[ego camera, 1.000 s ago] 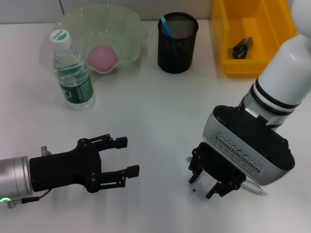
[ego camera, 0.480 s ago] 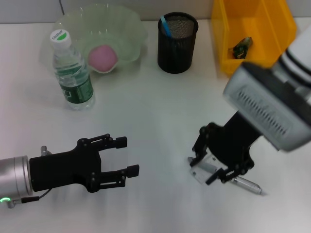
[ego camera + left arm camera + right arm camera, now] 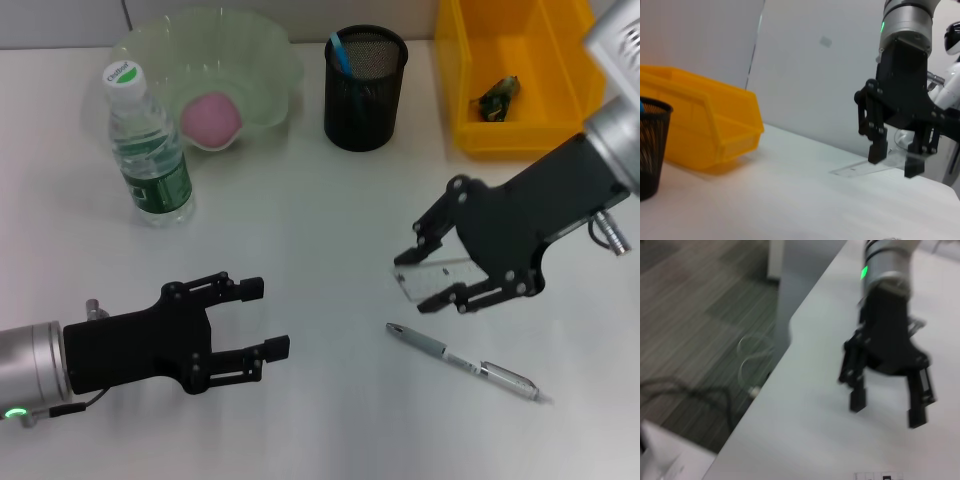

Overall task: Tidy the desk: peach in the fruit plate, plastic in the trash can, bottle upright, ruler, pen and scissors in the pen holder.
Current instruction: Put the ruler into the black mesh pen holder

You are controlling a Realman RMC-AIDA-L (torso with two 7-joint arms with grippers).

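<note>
Ruler, clear flat plastic, sits clamped in my right pincer, well short of the black mesh pen holder; I should tip it upright before lowering. Left pincer idles open.

White desk surface: fills most of the frame, its edge running diagonally, with a notch-like corner partway along. Left gripper: black, two straight fingers spread apart with a clear gap between them, hanging just over the desk surface without gripping anything; body black, joined to a silver wrist section. Green indicator light: lit on the silver wrist. Floor: grey wood-grain planks beyond the desk edge. Cables: dark, looped on the floor; a pale thin loop of cable lies beside the desk edge. Ruler: only a sliver with dark markings visible at the frame edge.
</note>
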